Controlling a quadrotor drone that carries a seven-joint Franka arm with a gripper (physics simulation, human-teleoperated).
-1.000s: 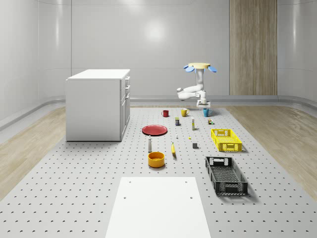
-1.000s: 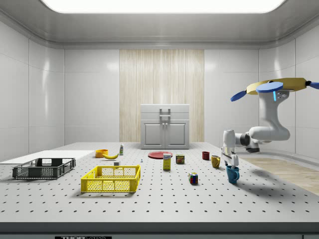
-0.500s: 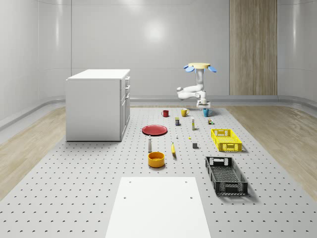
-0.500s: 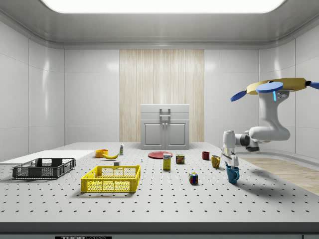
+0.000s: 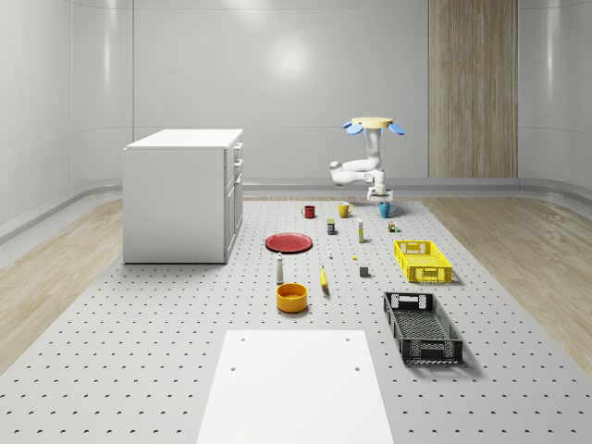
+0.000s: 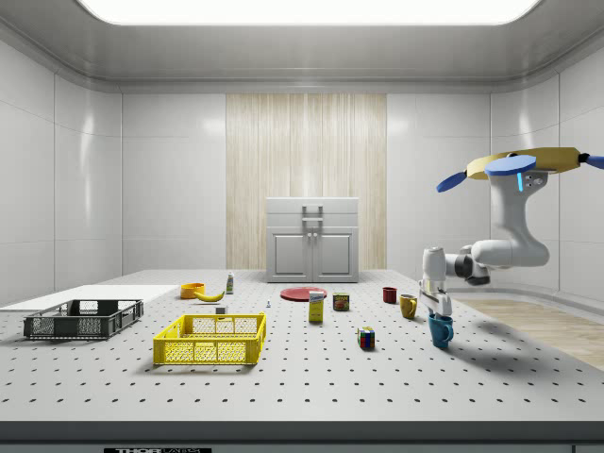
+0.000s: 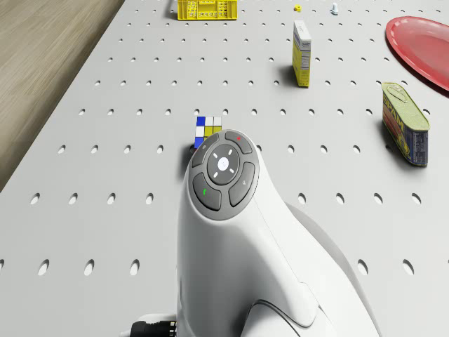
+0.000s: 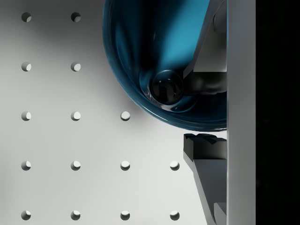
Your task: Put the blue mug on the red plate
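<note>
The arm (image 7: 245,239) rises over the perforated table (image 7: 105,175), hiding part of a cube (image 7: 208,129), with a box (image 7: 302,53), a can (image 7: 405,123) and the plate (image 7: 421,41) beyond the cube.

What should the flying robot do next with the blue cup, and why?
Probably squeeze the fingers shut on the blue mug's wall. In the wrist view one finger sits inside the mug and the other outside, straddling its rim, apart from it. The mug stands on the table, far from the red plate, while the drone hovers beside it.
</note>
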